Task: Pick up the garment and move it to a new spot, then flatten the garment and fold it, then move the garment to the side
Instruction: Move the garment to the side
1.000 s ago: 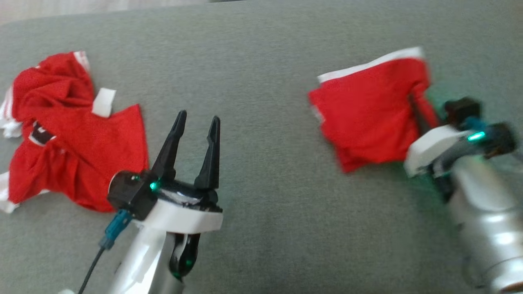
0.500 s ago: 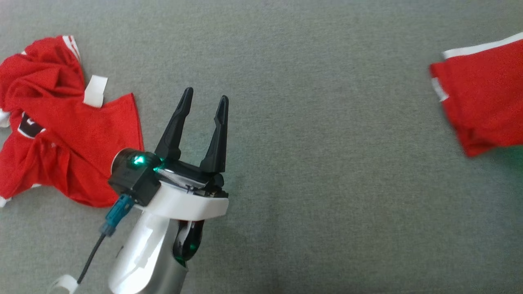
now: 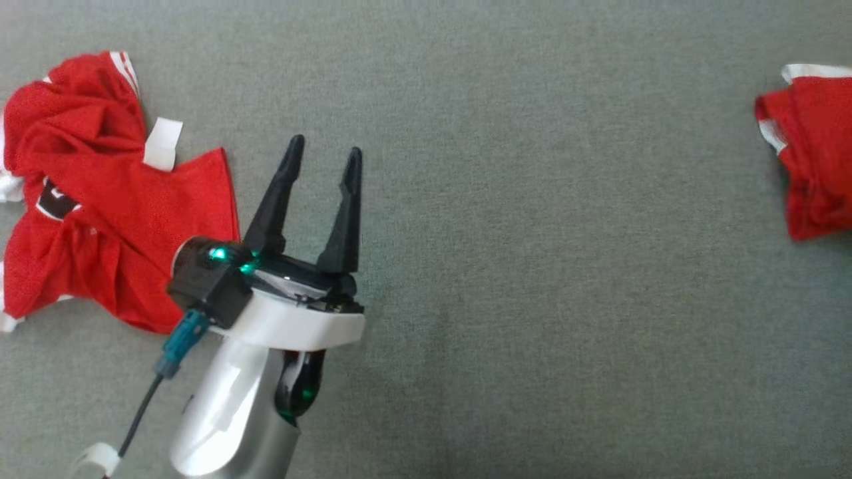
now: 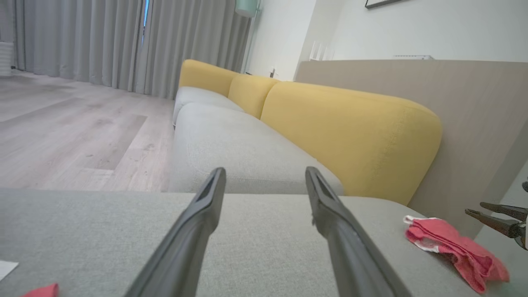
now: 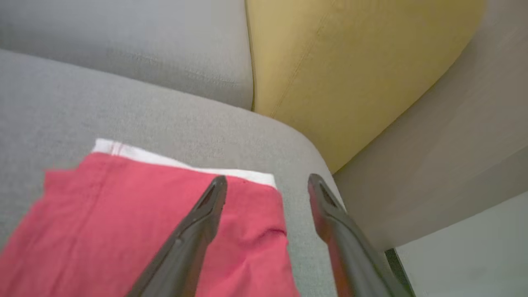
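While the right end effector (image 5: 267, 179) hangs open and empty over the folded garment (image 5: 123, 222) at the sofa seat (image 5: 165, 111) corner, its soft, light cloth looks best pinched at the white hem (image 5: 185, 166).

Sofa seat (image 3: 532, 266): grey woven cloth, matt, slightly coarse. Backrest (image 4: 350, 136): yellow cloth, matt, finer weave. Folded garment (image 3: 815, 159): red cloth, smooth, matt, with white cloth trim. Crumpled jersey (image 3: 100, 219): red mesh-look knit, white cloth bands. Left gripper (image 3: 325, 148): matt black plastic. Wrist housing (image 3: 299, 326): glossy white plastic. Forearm (image 3: 226, 426): smooth, shiny, metal-look silver. Right gripper (image 5: 267, 179): same matt dark plastic. Floor (image 4: 62, 123): wood-look planks, low sheen. Curtains (image 4: 103, 41): grey cloth.
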You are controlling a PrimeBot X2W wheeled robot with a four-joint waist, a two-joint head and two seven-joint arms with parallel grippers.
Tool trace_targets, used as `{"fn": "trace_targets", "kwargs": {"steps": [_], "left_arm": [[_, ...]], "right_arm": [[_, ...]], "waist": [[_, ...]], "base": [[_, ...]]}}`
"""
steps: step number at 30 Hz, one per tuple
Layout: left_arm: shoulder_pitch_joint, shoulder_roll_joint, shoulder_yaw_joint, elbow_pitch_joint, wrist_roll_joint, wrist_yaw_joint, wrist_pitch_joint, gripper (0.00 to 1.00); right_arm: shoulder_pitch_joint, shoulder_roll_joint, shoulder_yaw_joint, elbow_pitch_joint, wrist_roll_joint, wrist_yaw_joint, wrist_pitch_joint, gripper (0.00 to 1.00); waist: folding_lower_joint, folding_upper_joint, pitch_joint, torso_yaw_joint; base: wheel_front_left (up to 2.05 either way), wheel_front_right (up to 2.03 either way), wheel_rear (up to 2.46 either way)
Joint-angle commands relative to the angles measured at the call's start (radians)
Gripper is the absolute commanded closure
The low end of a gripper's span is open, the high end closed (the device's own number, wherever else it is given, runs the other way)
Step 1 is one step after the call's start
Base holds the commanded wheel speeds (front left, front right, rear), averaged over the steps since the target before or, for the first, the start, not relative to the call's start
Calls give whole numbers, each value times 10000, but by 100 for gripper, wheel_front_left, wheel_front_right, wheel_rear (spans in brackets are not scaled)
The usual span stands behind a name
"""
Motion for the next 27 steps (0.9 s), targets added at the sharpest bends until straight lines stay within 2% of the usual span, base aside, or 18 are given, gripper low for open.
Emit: {"fn": "trace_targets", "kwargs": {"steps": [1,7,13,19,24,27], "left_arm": [[-175,56,410,-288,62,-56,-49,0],[177,56,837,-313,105,-56,-49,0],[622,56,1263,-404,134,-57,-49,0],[1128,56,1608,-480,180,-57,-49,0],[1516,56,1755,-479,201,-57,-49,0],[1829,56,1829,-404,211,-57,-49,0]], "right_arm": [[-139,-48,38,-300,-60,35,-173,0],[-227,922,-15,-1422,14,35,-378,0],[-42,1988,88,-3261,405,35,-393,0],[578,3070,-96,-5248,899,35,129,0],[1706,4115,-320,-6668,1013,35,587,0],[3200,4917,-491,-7402,835,35,383,0]], "waist": [[0,0,-195,-75],[0,0,-935,-291],[0,0,-1669,-375],[0,0,-2285,-343],[0,0,-2657,-302],[0,0,-2843,-305]], "base": [[0,0,0],[0,0,0],[0,0,0],[0,0,0],[0,0,0],[0,0,0]]}}
